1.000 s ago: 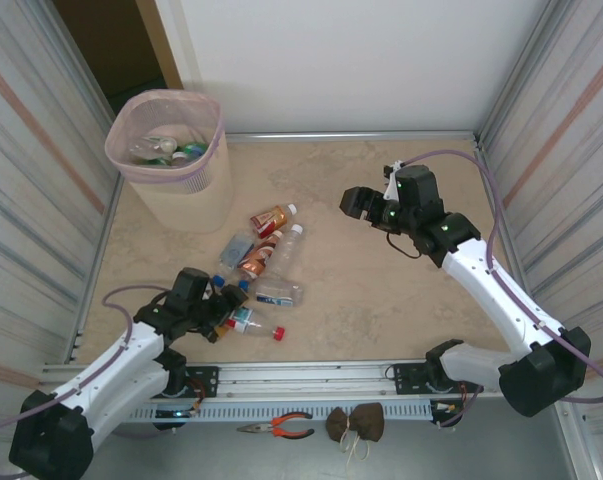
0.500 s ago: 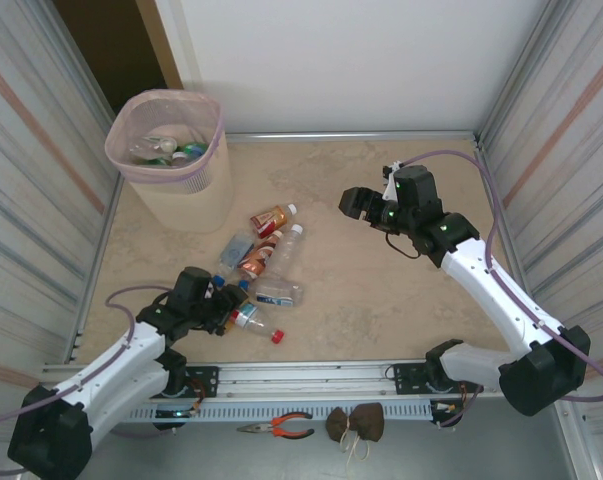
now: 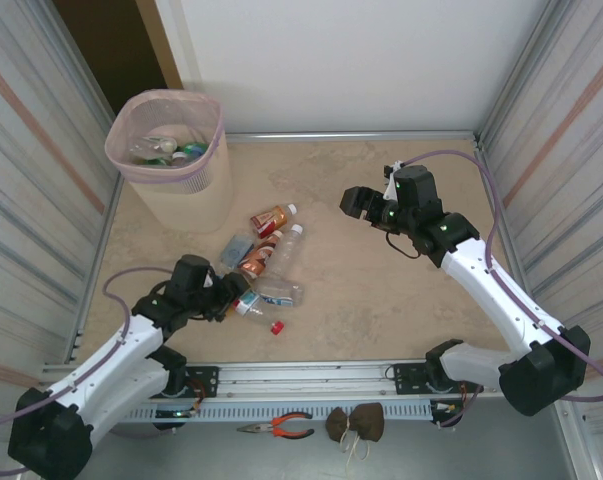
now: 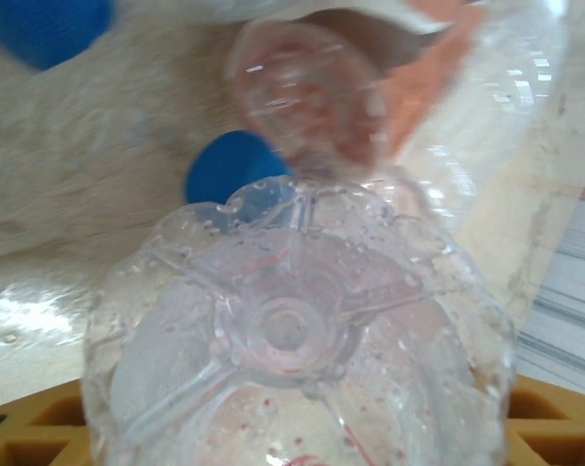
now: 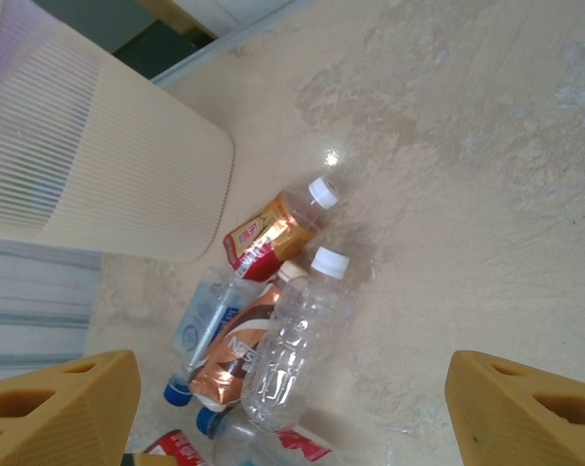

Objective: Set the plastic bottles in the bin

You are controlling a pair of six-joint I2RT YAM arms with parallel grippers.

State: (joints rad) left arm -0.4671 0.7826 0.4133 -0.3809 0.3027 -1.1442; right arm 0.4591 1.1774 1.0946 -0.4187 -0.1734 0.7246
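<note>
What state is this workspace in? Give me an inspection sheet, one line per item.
Surface: beige table, no spills seen.
Job's things: bin at the far left with bottles already inside; several loose bottles lying in a cluster; red-capped bottle at the near left.
Clutter: pliers and a brown bundle on the front ledge, off the table.
Tools: left tool closing on the red-capped bottle; right tool open and empty above the table.
Cables: left cable and right cable loop beside their arms, clear of the bottles.
Surroundings: ribbed side panels, white back wall, dark opening behind the bin.
</note>
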